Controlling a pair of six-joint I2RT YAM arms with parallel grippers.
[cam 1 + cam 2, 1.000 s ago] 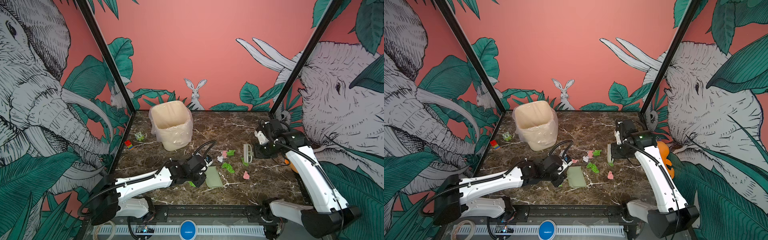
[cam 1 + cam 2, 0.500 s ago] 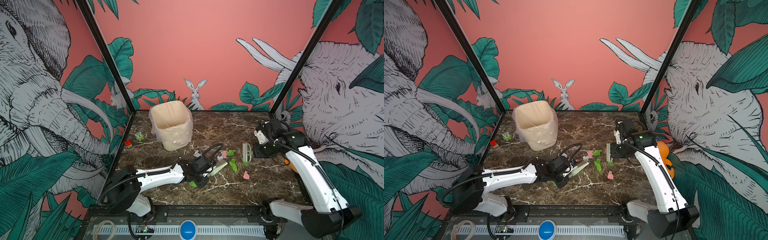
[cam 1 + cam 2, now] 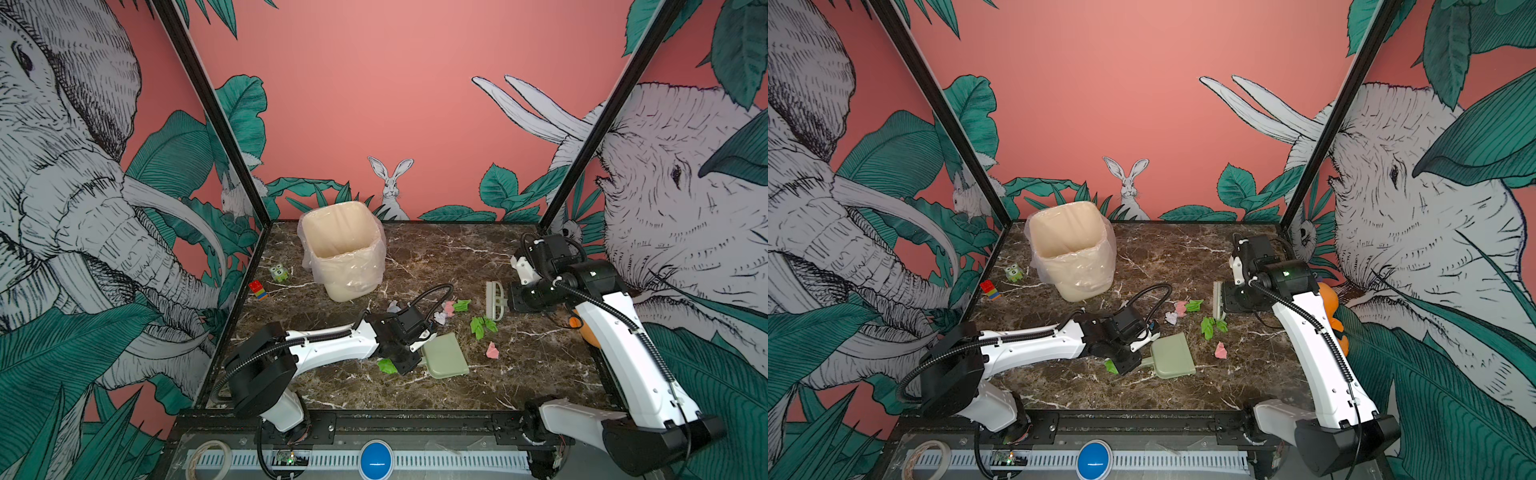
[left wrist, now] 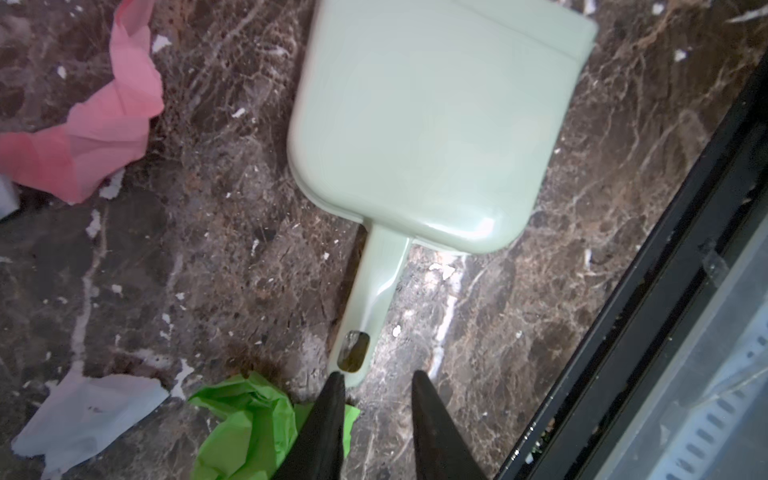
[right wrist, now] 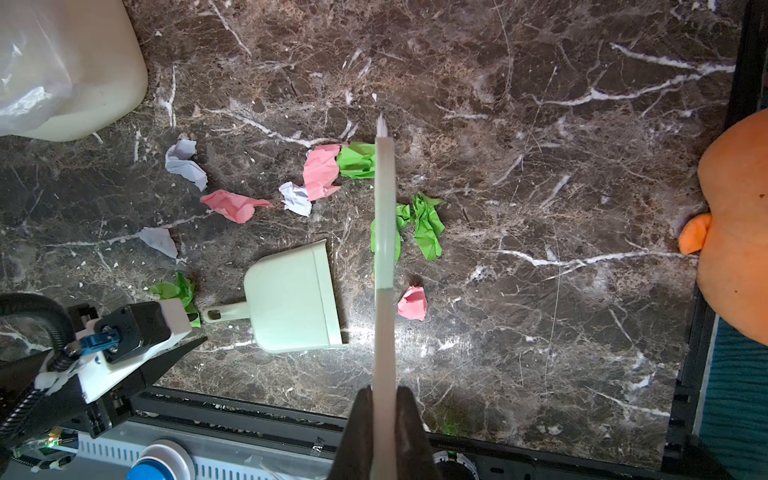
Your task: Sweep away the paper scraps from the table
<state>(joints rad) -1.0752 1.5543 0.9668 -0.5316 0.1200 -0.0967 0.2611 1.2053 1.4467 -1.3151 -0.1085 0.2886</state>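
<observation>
Several paper scraps lie mid-table: green ones [image 3: 482, 326] [image 5: 426, 224], pink ones [image 3: 492, 351] [image 5: 320, 170] and white ones [image 5: 295, 197]. A pale green dustpan [image 3: 444, 355] [image 3: 1173, 357] [image 4: 436, 124] [image 5: 291, 299] lies flat on the table [image 3: 540, 374]. My left gripper [image 3: 409, 362] [image 4: 376, 376] is open just behind the end of its handle, nothing between the fingers, and a green scrap [image 4: 249, 424] lies beside it. My right gripper [image 3: 513, 300] [image 5: 384, 390] is shut on a pale brush [image 3: 495, 300] [image 5: 384, 216], held over the scraps.
A cream bin [image 3: 343, 253] with a clear liner stands at the back left. A green owl figure [image 3: 279, 273] and a red-blue-yellow block [image 3: 258, 289] sit by the left wall. An orange object [image 3: 582, 328] rests at the right edge. The black frame edge [image 5: 249, 411] runs along the front.
The left gripper tipped the dustpan up, then set it down flat and opened off its handle. The right arm and brush have stayed put.
</observation>
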